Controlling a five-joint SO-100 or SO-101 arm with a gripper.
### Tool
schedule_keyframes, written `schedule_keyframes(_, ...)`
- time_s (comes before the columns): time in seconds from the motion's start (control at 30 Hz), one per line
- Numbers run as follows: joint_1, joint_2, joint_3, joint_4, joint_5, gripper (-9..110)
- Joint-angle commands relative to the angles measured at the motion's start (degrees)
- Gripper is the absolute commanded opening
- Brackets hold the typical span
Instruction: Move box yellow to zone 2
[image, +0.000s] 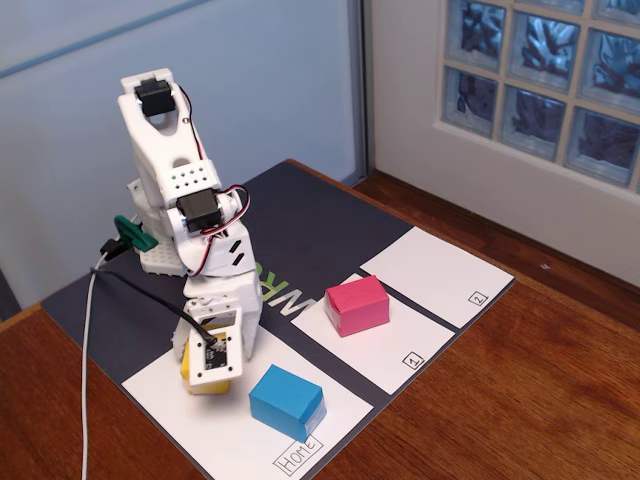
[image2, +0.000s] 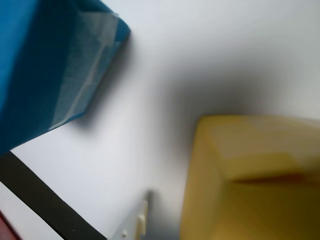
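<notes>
Nearest the fixed camera lies the sheet marked "Home" (image: 330, 425), white paper at the front edge of the dark mat (image: 310, 225), with its hand-drawn label at the corner closest to the lens. On that Home sheet, just above the label, stands the blue block (image: 286, 400). To the left of the blue block and also on the Home sheet, the box yellow (image: 200, 383) shows only as slivers of yellow under the white gripper (image: 205, 378), which is lowered straight onto it; the wrist camera housing covers most of the jaws, but they are spread wide, not pinching the box. Beyond the Home sheet, across a dark strip of mat, is the sheet marked "1" (image: 385, 355), and the pink block (image: 356, 305) sits on its far part. Farther from the Home sheet again, past another dark strip, lies zone 2 (image: 430, 275), with its boxed "2" at the near right corner and nothing resting on it; the box yellow is well apart from it. All of this rests on a wooden table (image: 520, 390), with the arm's base at the mat's back left. From the wrist view, the box yellow (image2: 250, 180) fills the lower right, blurred and very close, resting on the white Home sheet (image2: 210, 55). Upper left of it, apart from it, is the blue block (image2: 45, 65). A small pale piece of the gripper shows at the bottom edge just left of the box yellow. A black strip of mat (image2: 45, 202) crosses the lower left corner.
</notes>
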Motion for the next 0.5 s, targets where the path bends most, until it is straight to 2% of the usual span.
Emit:
schedule_keyframes(0.0,0.97,0.62,-0.26,0.0,-0.62,32)
schedule_keyframes(0.3,3.08,4.48,-0.18,2.64,-2.55,2)
schedule_keyframes(0.47,2.29,8.88,-1.32,7.65,-2.29,0)
